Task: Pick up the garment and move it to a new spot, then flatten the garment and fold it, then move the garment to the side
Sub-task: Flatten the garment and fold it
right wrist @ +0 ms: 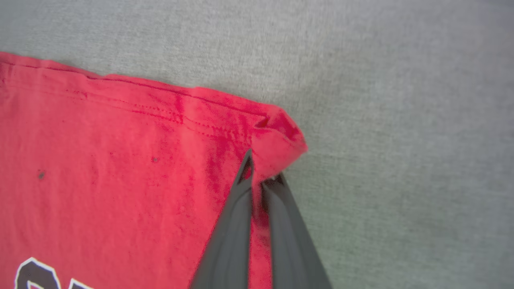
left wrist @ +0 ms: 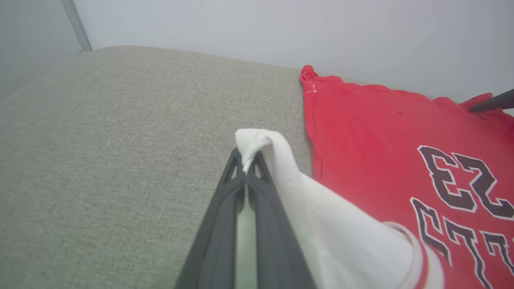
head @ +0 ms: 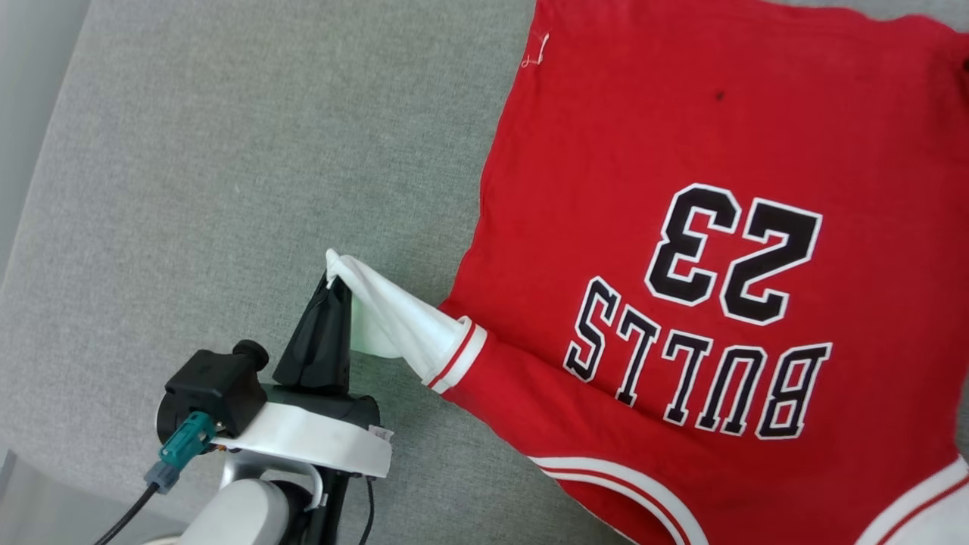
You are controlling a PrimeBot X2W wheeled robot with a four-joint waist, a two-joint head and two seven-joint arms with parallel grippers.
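Your left claw [head: 333,278] is pinched tight on the tip of the white sleeve [head: 394,318], its fingers pressed together with cloth bunched over them, at about 9 o'clock in the head view. Your right claw [right wrist: 261,178] is closed too, nipping a red hem corner of the shirt [head: 681,151], with a strip of red caught between its fingers. The shirt lies face up on the grey cushion [head: 227,189] and takes up the head view from 1 to 5 o'clock. Its long axis runs roughly 6 to 12, leaning a little toward 1. The hem is at the 12 o'clock end and the striped trim at the 6 o'clock end, so "BULLS" and "23" read upside down to you. The sleeve is drawn off the body toward 10 o'clock, and its tip looks raised off the cushion. The left wrist view gives you what the head view cuts off: the pale wall [left wrist: 241,24] behind the cushion, the far hem line, and at 3 o'clock one dark finger [left wrist: 494,102] at the far hem corner. The right wrist view gives you the stitching along the hem and the corner folded over at the fingertips, with bare cushion from 12 to 5 o'clock.
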